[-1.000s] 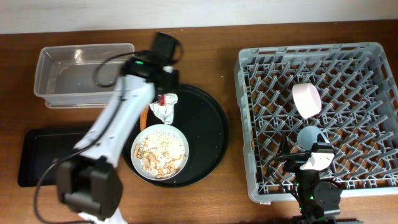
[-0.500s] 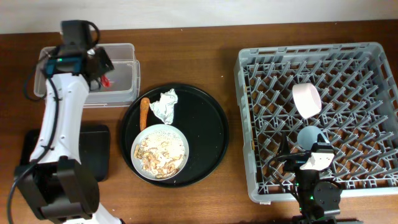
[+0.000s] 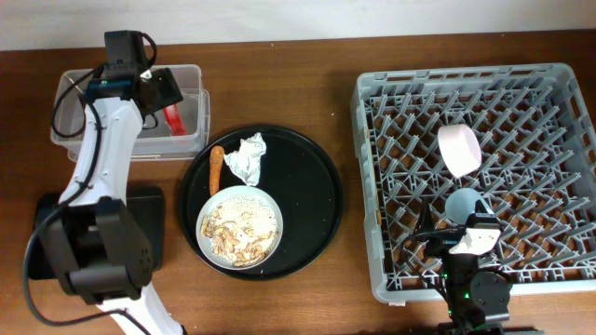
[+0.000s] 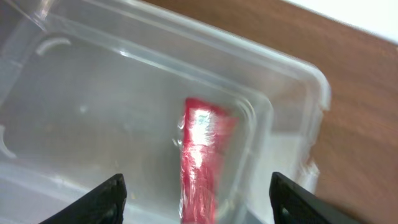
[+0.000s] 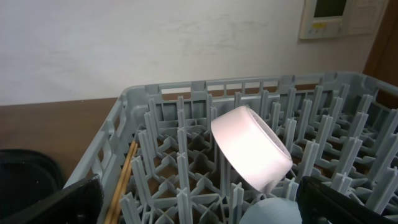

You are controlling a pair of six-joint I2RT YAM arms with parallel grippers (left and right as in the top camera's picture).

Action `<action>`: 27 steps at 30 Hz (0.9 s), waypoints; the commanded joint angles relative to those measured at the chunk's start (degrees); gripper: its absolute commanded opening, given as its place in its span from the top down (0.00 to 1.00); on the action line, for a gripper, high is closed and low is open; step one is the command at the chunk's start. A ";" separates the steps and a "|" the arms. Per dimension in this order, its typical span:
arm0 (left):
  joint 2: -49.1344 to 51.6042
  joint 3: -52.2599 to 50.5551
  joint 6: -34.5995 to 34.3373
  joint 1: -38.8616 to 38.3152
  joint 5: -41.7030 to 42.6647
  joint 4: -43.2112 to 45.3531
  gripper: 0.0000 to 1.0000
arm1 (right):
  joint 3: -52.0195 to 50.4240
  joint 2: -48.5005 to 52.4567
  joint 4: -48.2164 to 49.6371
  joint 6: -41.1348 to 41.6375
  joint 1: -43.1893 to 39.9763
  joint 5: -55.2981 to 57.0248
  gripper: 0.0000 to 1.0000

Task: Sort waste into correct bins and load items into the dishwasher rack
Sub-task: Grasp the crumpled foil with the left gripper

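Note:
My left gripper [image 3: 160,93] hangs open over the clear tub [image 3: 93,130], the bin at the back left. The red wrapper [image 3: 174,118] is inside that tub [image 4: 93,106]; in the left wrist view the wrapper [image 4: 202,155] is slightly blurred and sits below and between the spread fingers, touching neither. On the round black tray [image 3: 312,177] are the crumpled napkin [image 3: 248,158], the orange sausage piece [image 3: 216,167] and the plate of rice leftovers [image 3: 239,228]. The grey rack [image 3: 549,112] holds the white bowl [image 5: 252,146] and blue cup [image 5: 267,213]. My right gripper [image 5: 199,205] is open over the rack's near edge.
The shallow black tray [image 3: 47,233] lies at the front left, partly under my left arm. Wooden chopsticks [image 5: 122,174] lie in the rack's left side. The bowl [image 3: 459,149] and cup [image 3: 463,203] stand among upright pegs. A wall rises behind the table.
My left arm swung from the round tray beside the napkin to the clear tub, carrying the red wrapper. It then opened, and the wrapper is now in the tub. The right arm stayed still.

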 commanded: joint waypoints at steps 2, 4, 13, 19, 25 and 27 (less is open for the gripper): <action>-5.70 2.16 3.32 -5.11 3.85 -7.08 0.34 | -0.28 -0.39 -0.48 -0.24 -0.31 -0.11 0.02; -5.11 1.86 4.26 -8.00 3.76 -11.43 0.38 | -0.28 -0.39 -0.48 -0.26 -0.31 -0.11 0.02; 2.32 -6.71 8.37 -19.89 -0.81 -11.21 0.42 | -0.28 -0.39 -0.48 -0.26 -0.31 -0.11 0.02; 8.96 -7.17 8.39 -21.31 -0.85 -8.48 0.42 | -0.28 -0.39 -0.48 -0.26 -0.31 -0.09 0.02; 12.63 -7.15 8.37 -21.27 -0.44 -6.71 0.59 | -0.28 -0.39 -0.48 -0.26 -0.31 -0.11 0.02; 11.91 -6.05 8.37 -21.27 -0.39 -8.02 0.86 | -0.28 -0.39 -0.48 -0.26 -0.31 -0.09 0.02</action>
